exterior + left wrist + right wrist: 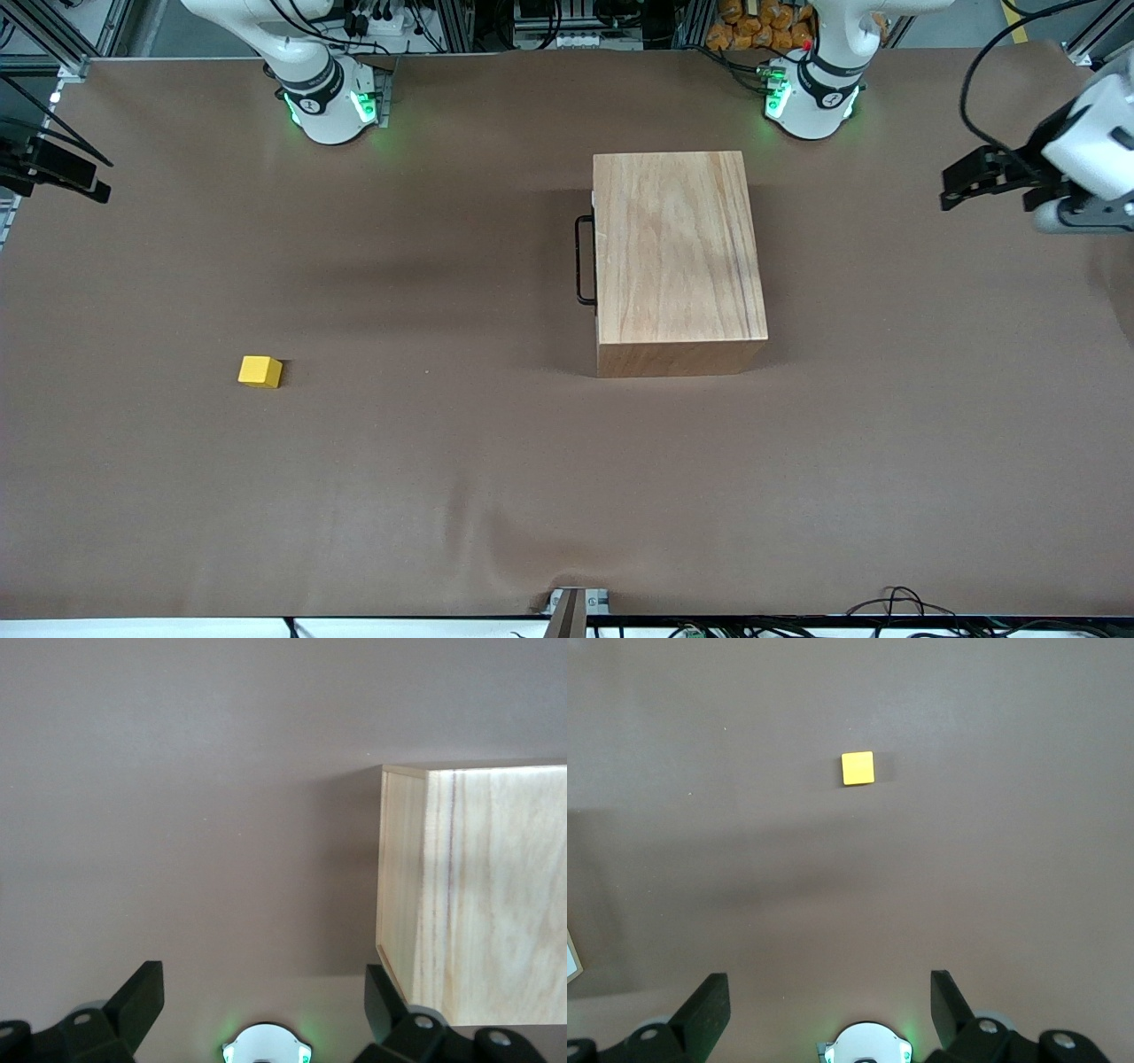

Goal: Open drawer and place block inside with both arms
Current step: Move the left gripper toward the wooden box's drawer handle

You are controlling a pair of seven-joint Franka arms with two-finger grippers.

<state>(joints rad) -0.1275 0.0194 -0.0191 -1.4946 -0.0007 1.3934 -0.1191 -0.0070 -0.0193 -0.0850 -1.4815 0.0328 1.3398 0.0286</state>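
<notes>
Drawer (593, 248) is shut, flush in the wooden box (678, 257) at centre-right of the front frame; only its white front edge and black loop handle (584, 260) show, the handle facing the right arm's end of the table, prob. so a gripper can hook it from that side. Block (260, 371), small yellow cube, sits lower left of the front frame, well apart from the box and nearer the front cam, toward the right arm's end, likely so one arm takes the block while the other works the drawer. Nothing started yet, by my read. Left gripper (983, 182) hangs at the right edge of the front frame, over bare table (443, 487) off the box's side; fingers spread wide w/ nothing between, per left wrist view (257, 1005). Right gripper (53, 173) is at the left edge, up high; right wrist view shows it (824, 1001) gaping too, empty. Front view alone shows the handle; left wrist view gives just a plain box corner (469, 895), no handle. Right wrist view sees the block (858, 768) from above, square-on, which the front cam only gets obliquely.
</notes>
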